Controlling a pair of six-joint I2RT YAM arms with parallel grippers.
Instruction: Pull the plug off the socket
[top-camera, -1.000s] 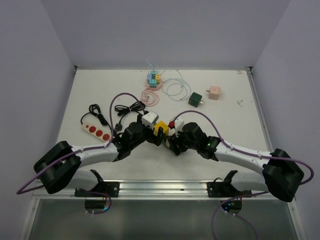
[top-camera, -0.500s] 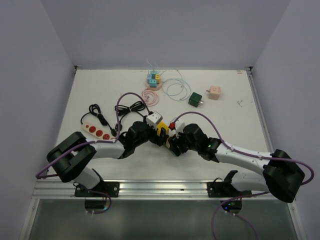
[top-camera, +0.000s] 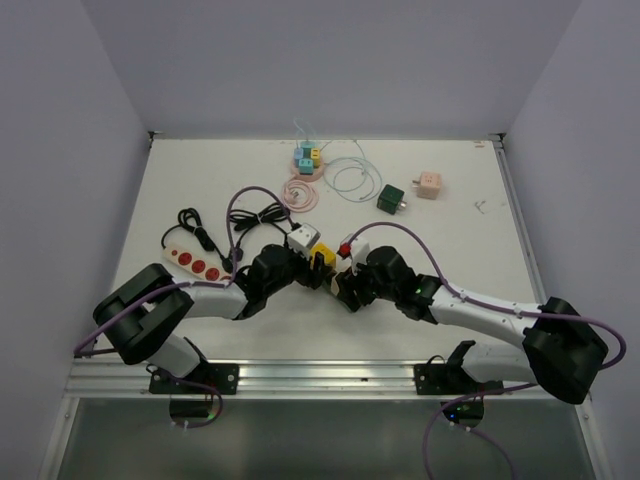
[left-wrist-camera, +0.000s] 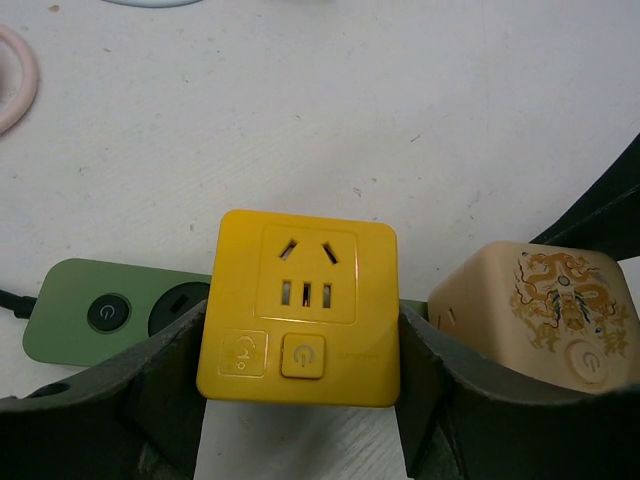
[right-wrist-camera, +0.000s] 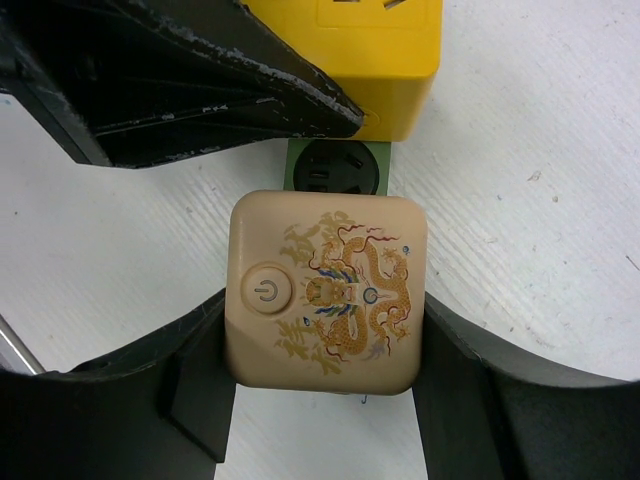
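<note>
A green power strip (left-wrist-camera: 100, 310) lies on the white table; one free socket (right-wrist-camera: 337, 165) of it shows in the right wrist view. A yellow cube plug (left-wrist-camera: 308, 305) sits on the strip, and my left gripper (left-wrist-camera: 300, 340) is shut on its two sides. A beige cube plug with a dragon print (right-wrist-camera: 325, 290) sits next to it, and my right gripper (right-wrist-camera: 325, 330) is shut on it. In the top view both grippers, left (top-camera: 316, 262) and right (top-camera: 343, 283), meet at the table's middle over the yellow plug (top-camera: 320, 256).
A white camera housing sits just behind the left gripper. A white strip with red buttons (top-camera: 192, 260) and a black cable (top-camera: 200, 232) lie at the left. Pink cable coil (top-camera: 301, 193), coloured cubes (top-camera: 308, 157), dark green cube (top-camera: 391, 197) and pink cube (top-camera: 429, 183) lie at the back.
My left arm has folded in, its elbow swinging up and right, while its gripper stays on the yellow plug. The right arm has hardly moved.
</note>
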